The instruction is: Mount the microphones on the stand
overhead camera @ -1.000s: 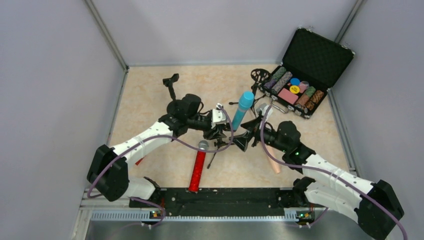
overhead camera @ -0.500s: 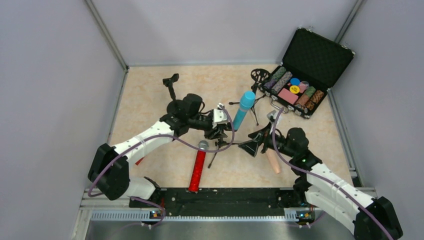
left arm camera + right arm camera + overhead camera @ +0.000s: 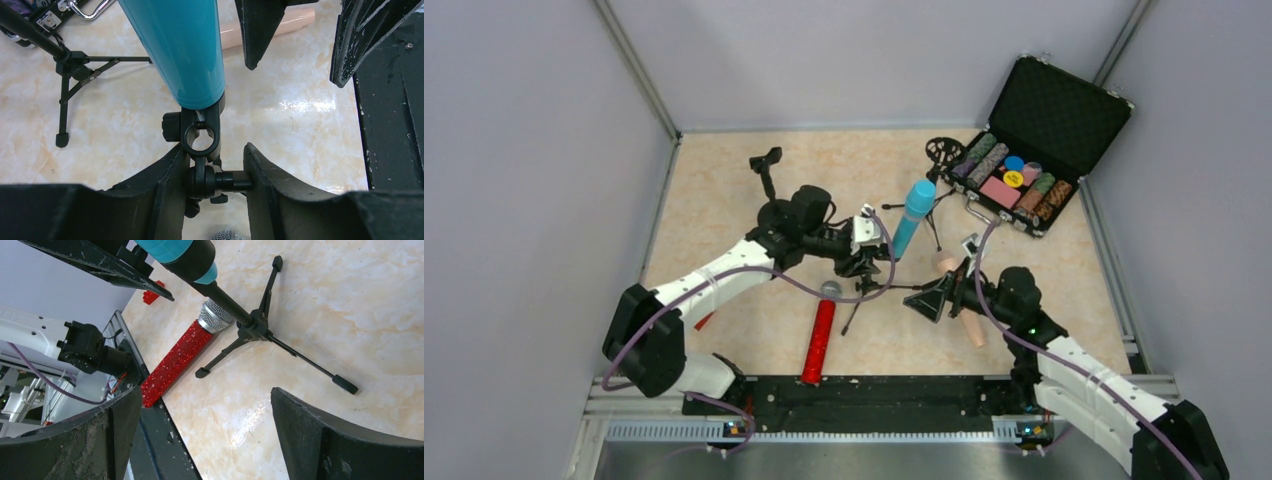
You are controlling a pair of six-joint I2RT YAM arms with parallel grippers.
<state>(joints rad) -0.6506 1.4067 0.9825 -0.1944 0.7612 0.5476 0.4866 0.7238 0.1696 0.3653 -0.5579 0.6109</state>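
Teal-blue mic sits tilted in the clip of the tripod stand, mid-table. L gripper is narrow, clamped on the stand's clip joint just below the mic. R gripper is spread wide, holding nothing, just beside the pale peach mic, which lies flat. Glittery red mic lies flat, head near the stand legs.

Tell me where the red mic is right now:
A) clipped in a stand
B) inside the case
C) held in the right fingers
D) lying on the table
D: the red mic lies flat on the table beside the legs of the stand, with nothing gripping it.
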